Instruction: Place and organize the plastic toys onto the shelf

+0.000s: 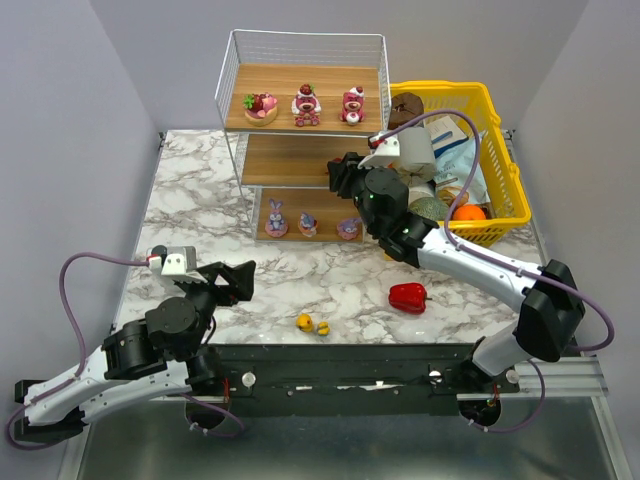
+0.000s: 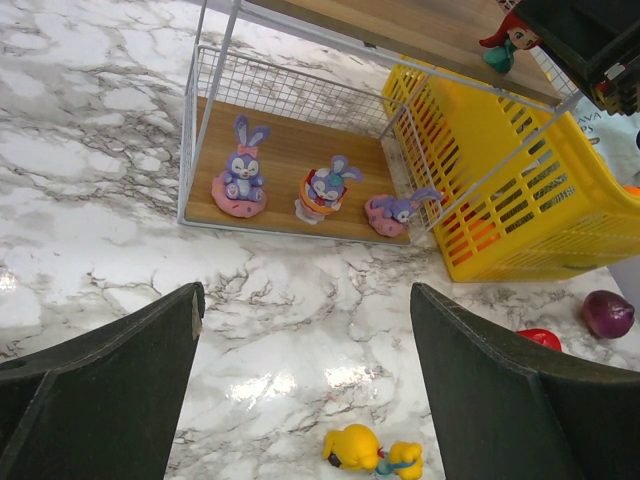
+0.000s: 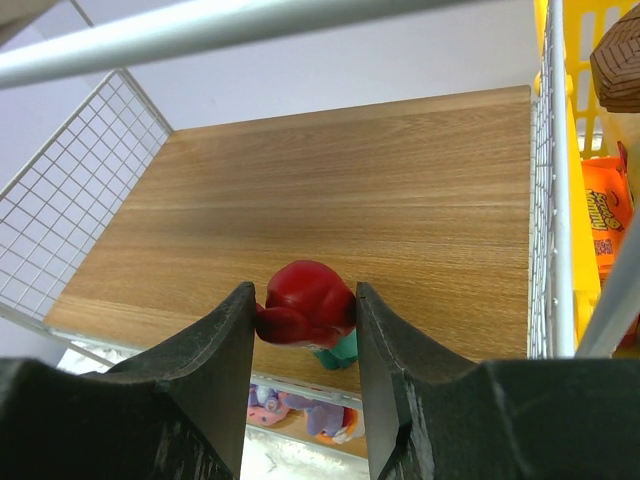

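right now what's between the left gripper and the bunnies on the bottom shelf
Only bare marble tabletop up to the shelf's front wire; the left wrist view shows it. The yellow ducks lie short of that stretch.

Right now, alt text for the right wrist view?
Right gripper shut on a red-and-teal toy at the front edge of a bare wooden shelf board. White wire mesh lines both sides, with a yellow basket beyond the right one.

Top view high overhead, left wrist raised facing shelf (image 2: 285,140), right wrist close inside it, shelf shared
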Robot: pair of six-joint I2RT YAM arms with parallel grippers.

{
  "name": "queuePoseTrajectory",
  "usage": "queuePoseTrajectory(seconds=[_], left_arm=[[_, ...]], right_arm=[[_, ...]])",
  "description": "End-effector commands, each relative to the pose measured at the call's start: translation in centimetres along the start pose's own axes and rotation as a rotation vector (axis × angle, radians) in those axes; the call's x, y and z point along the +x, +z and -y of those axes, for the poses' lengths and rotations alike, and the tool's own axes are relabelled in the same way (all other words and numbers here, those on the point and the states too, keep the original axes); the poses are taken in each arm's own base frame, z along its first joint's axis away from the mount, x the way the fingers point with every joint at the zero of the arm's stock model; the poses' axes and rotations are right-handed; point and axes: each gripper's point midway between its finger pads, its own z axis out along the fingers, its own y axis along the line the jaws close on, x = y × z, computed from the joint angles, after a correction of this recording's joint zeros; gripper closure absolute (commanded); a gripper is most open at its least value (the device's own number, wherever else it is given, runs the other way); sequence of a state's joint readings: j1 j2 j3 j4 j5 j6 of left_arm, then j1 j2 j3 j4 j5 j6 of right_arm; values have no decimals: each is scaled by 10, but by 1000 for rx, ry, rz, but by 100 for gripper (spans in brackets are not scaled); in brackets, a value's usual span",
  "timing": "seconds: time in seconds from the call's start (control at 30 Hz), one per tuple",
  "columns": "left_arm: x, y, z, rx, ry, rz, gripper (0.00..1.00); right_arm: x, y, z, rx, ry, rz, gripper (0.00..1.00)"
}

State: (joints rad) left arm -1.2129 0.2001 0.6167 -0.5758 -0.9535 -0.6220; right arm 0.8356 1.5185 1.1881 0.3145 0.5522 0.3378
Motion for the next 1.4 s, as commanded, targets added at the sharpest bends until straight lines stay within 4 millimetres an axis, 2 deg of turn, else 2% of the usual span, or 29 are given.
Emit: queuePoseTrajectory(seconds=[0.0, 0.3, 0.53, 0.73, 1.07, 1.37], left_arm=[[-3, -1, -6, -27, -11, 17, 8], [-5, -1, -8, -31, -15, 23, 8], [-5, -1, -8, -32, -17, 21, 8], [-2, 0, -8, -41, -10, 16, 8], [-1, 1, -8, -48, -9, 9, 8], [0, 0, -9, -51, -12, 8, 8]], right_arm=[[-2, 6, 9, 54, 0, 25, 89], [-2, 5, 12, 72, 10, 16, 76], [-7, 7, 9, 70, 19, 14, 61], [-13, 7, 9, 74, 36, 17, 55], [-17, 6, 15, 94, 81, 21, 53], [-3, 7, 23, 107, 89, -6, 48]])
